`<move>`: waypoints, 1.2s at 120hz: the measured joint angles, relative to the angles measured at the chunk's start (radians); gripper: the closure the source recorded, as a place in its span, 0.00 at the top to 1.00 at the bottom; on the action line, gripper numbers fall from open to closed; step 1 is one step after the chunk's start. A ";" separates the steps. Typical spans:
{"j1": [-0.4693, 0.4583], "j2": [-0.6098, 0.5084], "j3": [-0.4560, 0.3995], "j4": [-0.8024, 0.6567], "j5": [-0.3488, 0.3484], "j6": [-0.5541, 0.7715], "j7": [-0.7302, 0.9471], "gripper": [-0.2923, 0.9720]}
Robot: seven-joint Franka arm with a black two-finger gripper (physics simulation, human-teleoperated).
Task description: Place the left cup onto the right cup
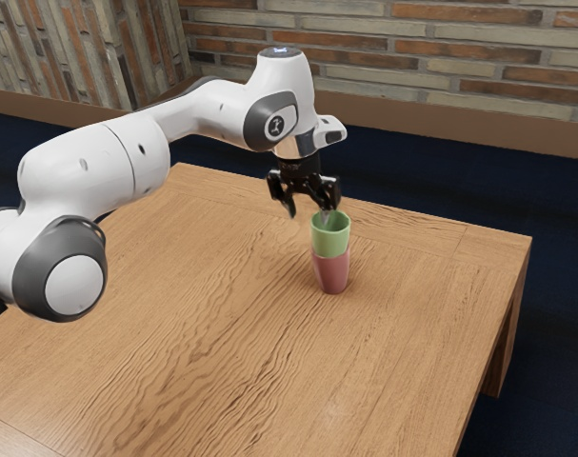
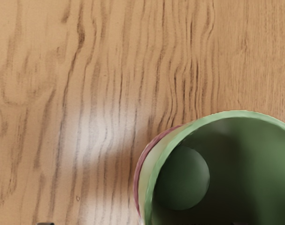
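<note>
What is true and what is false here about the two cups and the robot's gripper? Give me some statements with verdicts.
1. The green cup sits stacked in the pink cup. True.
2. Both cups lie on their sides. False: they stand upright on the table.
3. The gripper is at the green cup's rim with its fingers spread. True.
4. The tabletop is glass. False: it is wood with a clear grain.
5. The green cup is full of liquid. False: the wrist view looks into it and shows its bare bottom.
</note>
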 joint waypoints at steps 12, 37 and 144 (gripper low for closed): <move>0.000 -0.006 0.001 0.000 0.000 0.001 -0.002 0.68; 0.000 -0.072 0.005 -0.023 0.011 -0.008 -0.005 0.73; 0.065 -0.600 0.012 -0.478 -0.005 -0.246 0.034 0.77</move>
